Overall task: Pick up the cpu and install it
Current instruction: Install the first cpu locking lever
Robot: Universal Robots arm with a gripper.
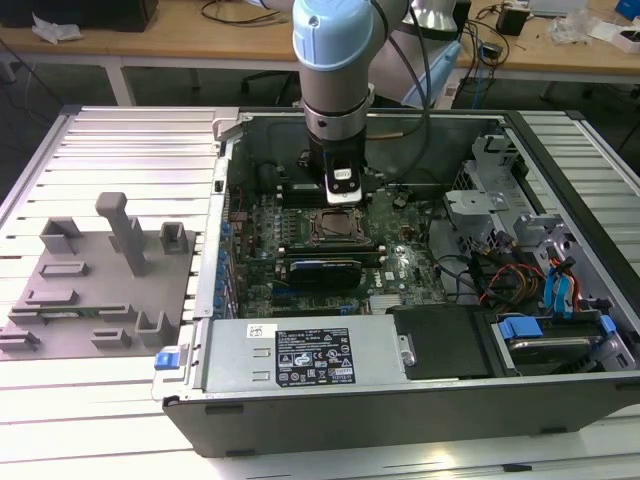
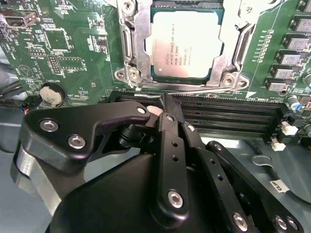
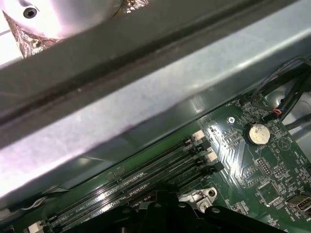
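1. Cpu point(image 2: 187, 46) lies seated in the socket point(image 2: 133, 46) on the motherboard point(image 2: 63, 43), silvery top showing, in the second wrist view.
2. Gripper point(image 2: 165, 104) hangs just beside the socket, over the memory slots point(image 2: 228, 111).
3. Fingers point(image 2: 167, 126) are pressed together, holding nothing.
4. Grey fixture tray point(image 1: 100, 280) sits outside the computer case point(image 1: 400, 400), well apart from the socket.

Wooden desks point(image 1: 200, 40) behind ribbed metal table point(image 1: 110, 140)

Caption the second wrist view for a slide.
The cpu sits in the motherboard socket, gripper beside it over the memory slots.

Tool point(image 2: 165, 104) linkage hides memory slots point(image 2: 228, 114) partly.
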